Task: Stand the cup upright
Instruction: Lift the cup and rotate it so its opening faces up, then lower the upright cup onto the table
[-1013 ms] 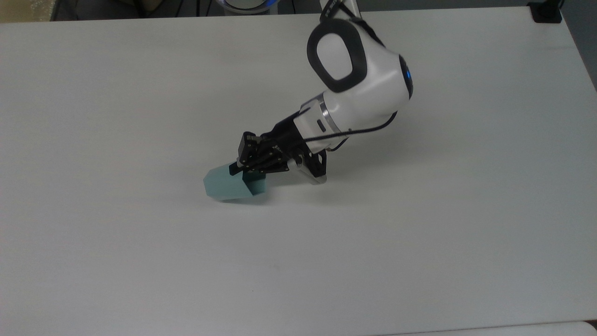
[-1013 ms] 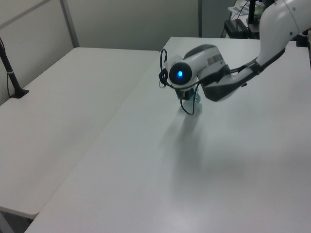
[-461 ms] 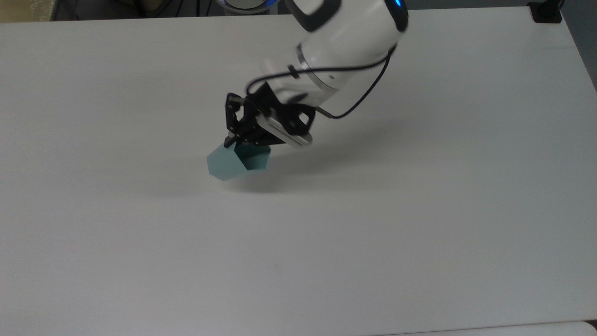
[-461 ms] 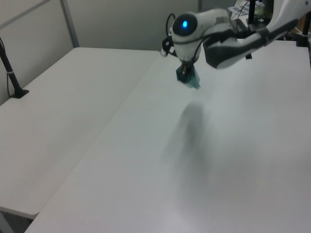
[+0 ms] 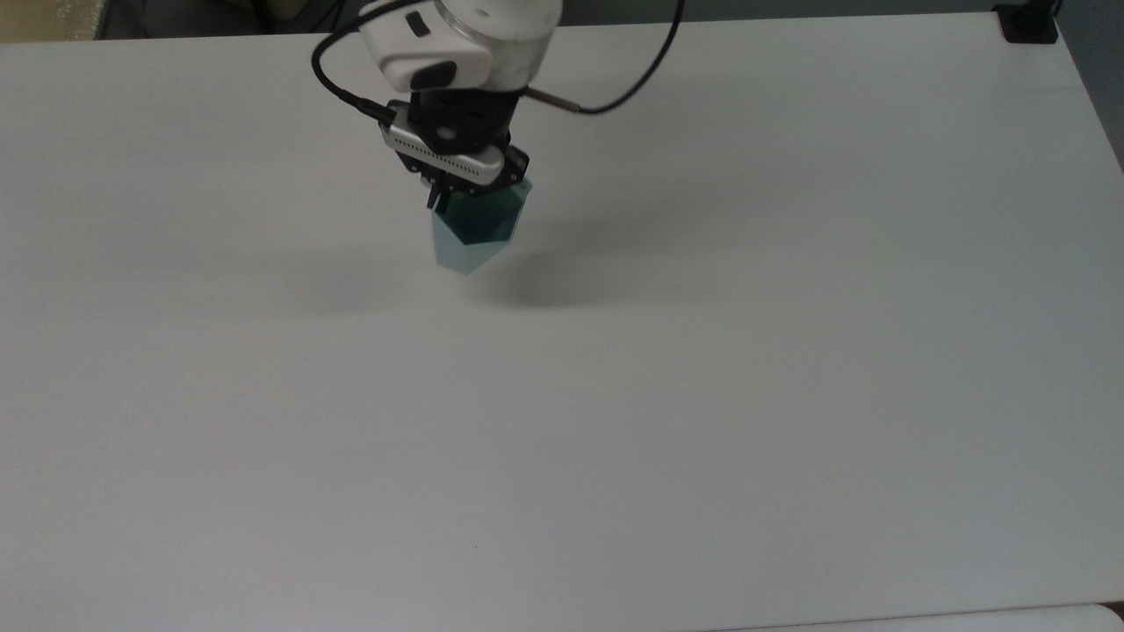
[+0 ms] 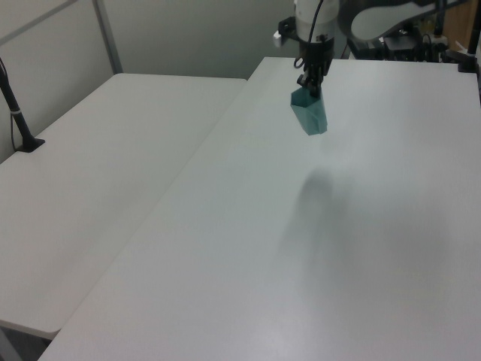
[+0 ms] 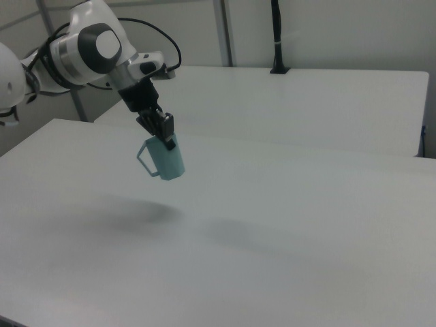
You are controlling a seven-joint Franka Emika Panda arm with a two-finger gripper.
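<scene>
Since a second ago we have lifted the cup [image 5: 474, 230] off the table [image 5: 790, 395] and swung it from lying on its side to hanging nearly upright, toward the top view's far side. Our gripper [image 5: 452, 189] is clamped on its rim, mouth up and base down in the right view, handle [image 7: 144, 158] on the right view's left. What remains, we judge, is lowering it onto its base and letting go.

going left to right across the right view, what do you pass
robot arm → gripper shut on the rim of the pale teal cup, which hangs above the white table → black post at the far table's back edge
</scene>
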